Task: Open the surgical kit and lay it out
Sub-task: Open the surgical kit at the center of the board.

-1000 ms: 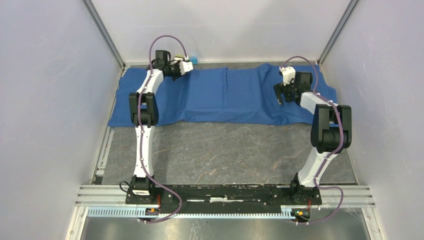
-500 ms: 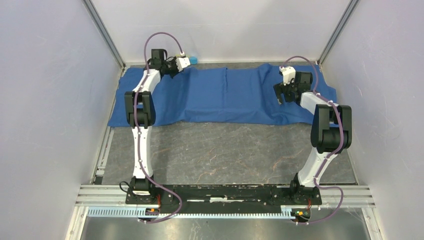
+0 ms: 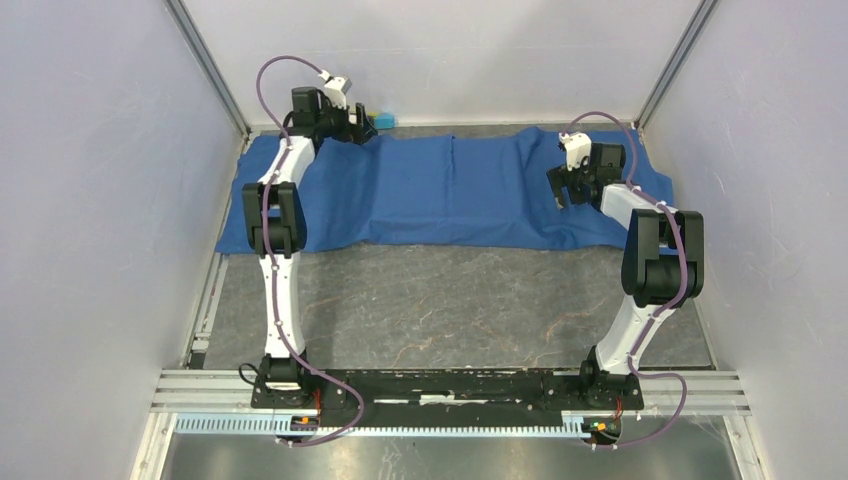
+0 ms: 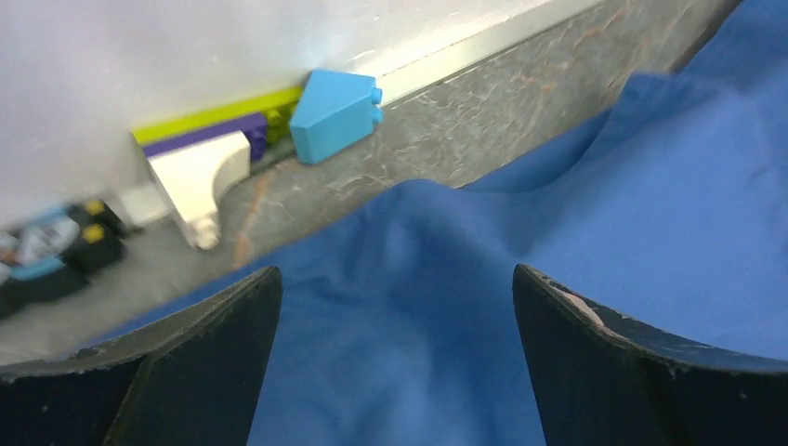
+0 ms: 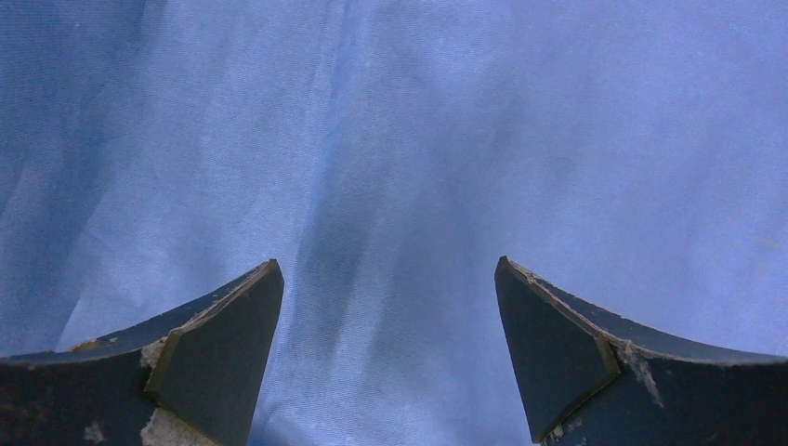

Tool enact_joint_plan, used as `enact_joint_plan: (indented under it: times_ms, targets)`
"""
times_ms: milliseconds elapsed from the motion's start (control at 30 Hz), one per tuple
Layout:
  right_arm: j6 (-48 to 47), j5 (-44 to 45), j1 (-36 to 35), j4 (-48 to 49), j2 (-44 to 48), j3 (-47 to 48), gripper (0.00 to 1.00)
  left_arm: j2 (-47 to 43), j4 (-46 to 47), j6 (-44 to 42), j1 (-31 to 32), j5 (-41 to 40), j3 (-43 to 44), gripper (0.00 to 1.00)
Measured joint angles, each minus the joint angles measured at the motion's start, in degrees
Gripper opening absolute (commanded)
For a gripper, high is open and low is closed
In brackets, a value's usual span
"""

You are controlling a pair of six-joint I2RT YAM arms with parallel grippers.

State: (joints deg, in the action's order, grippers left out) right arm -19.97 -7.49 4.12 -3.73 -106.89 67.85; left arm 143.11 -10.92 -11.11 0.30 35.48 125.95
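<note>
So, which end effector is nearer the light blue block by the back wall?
Left. The left end effector hovers beside the light blue block; the right end effector is far across the blue cloth.

White arms (image 3: 283,300) with black joints; purple cables (image 3: 600,113) trailing each; dark jaws (scuffed, chipped edges).

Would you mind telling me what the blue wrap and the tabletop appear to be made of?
The blue wrap looks like matte woven fabric: fine weave and soft folds show close up. The tabletop looks like smooth grey stone, veined like marble, possibly only laminate.
</note>
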Motion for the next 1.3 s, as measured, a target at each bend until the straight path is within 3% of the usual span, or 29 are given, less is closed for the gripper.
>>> enact_joint_plan:
  times_ms: [133, 267, 533, 800, 933, 1300]
  targets:
    - [0.2, 0.0, 0.0, -0.1, 0.0, 0.0, 0.92, -0.3, 3.0, 16.0, 0.0, -1.1, -3.4, 1.00]
    - [0.4, -0.2, 0.0, -0.3, 0.0, 0.0, 0.92, 0.2, 3.6, 26.4, 0.0, -2.5, -6.7, 0.96]
    - [0.4, -0.2, 0.0, -0.3, 0.0, 0.0, 0.92, 0.8, 6.3, 37.4, 0.0, -2.0, -8.0, 0.75]
    - [0.4, -0.2, 0.0, -0.3, 0.0, 0.0, 0.92, 1.7, 10.2, 45.5, 0.0, 1.0, -9.9, 0.74]
    - [0.4, -0.2, 0.0, -0.3, 0.0, 0.0, 0.92, 1.7, 12.9, 49.4, 0.0, 2.7, -11.1, 0.63]
    - [0.4, -0.1, 0.0, -0.5, 0.0, -0.2, 0.92, 1.7, 20.6, 56.0, 0.2, 7.2, -13.8, 0.21]
